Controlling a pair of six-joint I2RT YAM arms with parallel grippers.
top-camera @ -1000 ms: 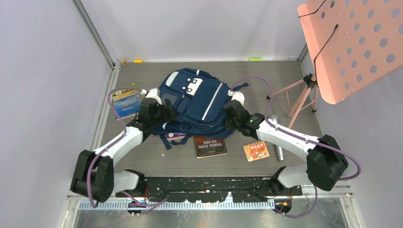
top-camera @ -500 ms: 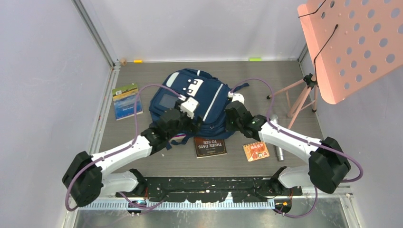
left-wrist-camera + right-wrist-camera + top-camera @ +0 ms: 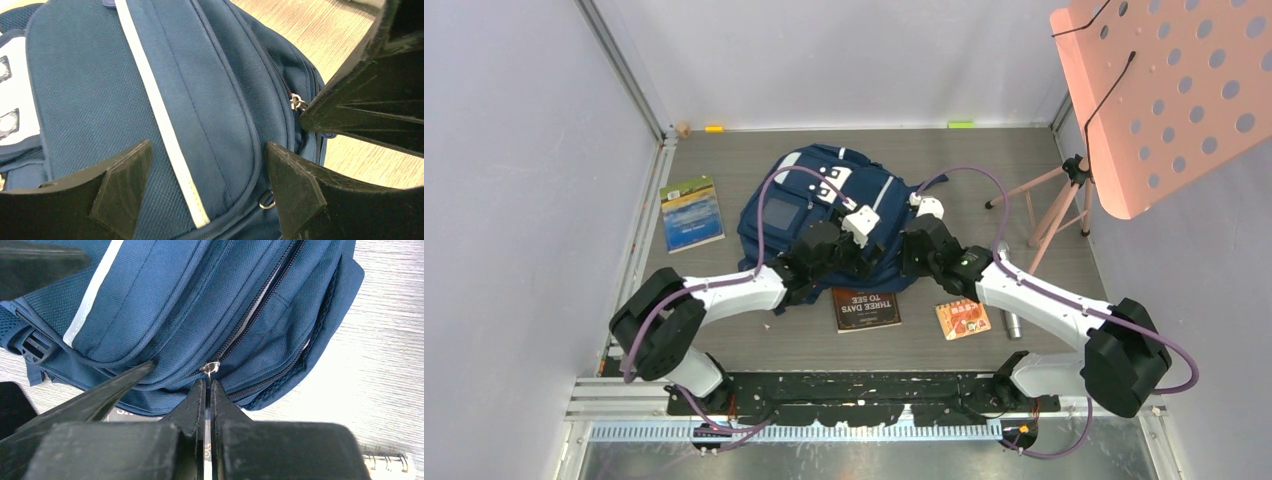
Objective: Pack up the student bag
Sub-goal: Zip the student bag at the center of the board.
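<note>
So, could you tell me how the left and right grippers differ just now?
The left gripper has its jaws wide apart, while the right gripper is shut. The left hovers over the front of the student bag holding nothing; the right pinches a zipper pull at the bag's side. Both are at the bag's near end.

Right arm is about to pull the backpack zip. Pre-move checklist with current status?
1. Right gripper shut on the zipper pull: ok, the pull runs down into the closed tips.
2. Left gripper open: ok, jaws stand wide over the student bag.
3. Bag braced by the left: not ok, jaws not closed on any fabric.
4. Clearance between the two grippers: tight. They sit close together at the bag's near side.
5. Zip track free ahead of the pull: cannot tell, fabric folds hide part of it.
</note>
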